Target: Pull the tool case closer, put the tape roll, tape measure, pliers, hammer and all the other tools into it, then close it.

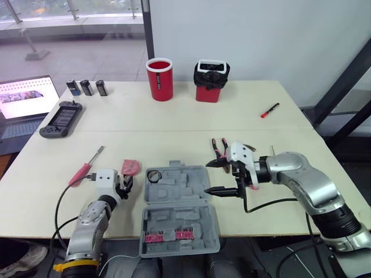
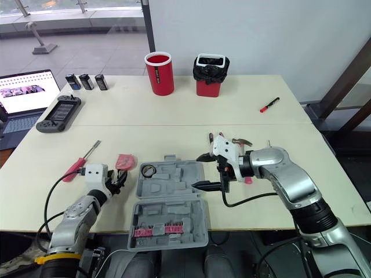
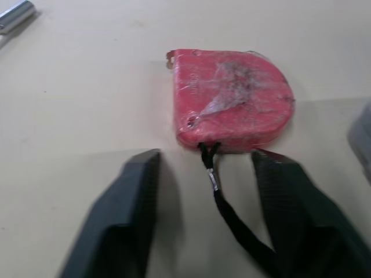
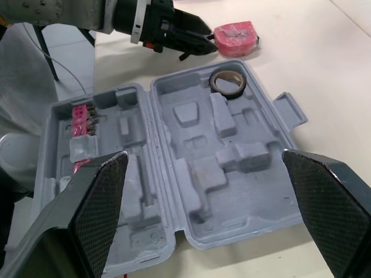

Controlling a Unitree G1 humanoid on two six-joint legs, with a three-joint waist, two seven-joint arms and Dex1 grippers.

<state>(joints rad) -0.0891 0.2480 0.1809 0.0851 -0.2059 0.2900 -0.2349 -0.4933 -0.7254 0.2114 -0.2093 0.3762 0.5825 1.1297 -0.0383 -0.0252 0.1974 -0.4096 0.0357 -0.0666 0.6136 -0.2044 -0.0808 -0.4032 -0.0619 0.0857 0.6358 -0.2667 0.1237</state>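
Tape measure [image 3: 232, 98] lies just ahead of the left gripper [image 3: 206, 157], whose fingers are half open and empty, lined up for a pinch. It sits at ten o'clock of the open tool case [image 1: 174, 202]. The right gripper [image 1: 208, 177] hangs wide open and empty over the case's three o'clock edge, probably on standby. The tape roll [image 1: 153, 176] already sits in its eleven o'clock corner.

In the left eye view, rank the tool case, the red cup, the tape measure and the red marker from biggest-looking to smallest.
1. tool case
2. red cup
3. tape measure
4. red marker, about as long but thinner, and farther away, so this last pair is unsure.
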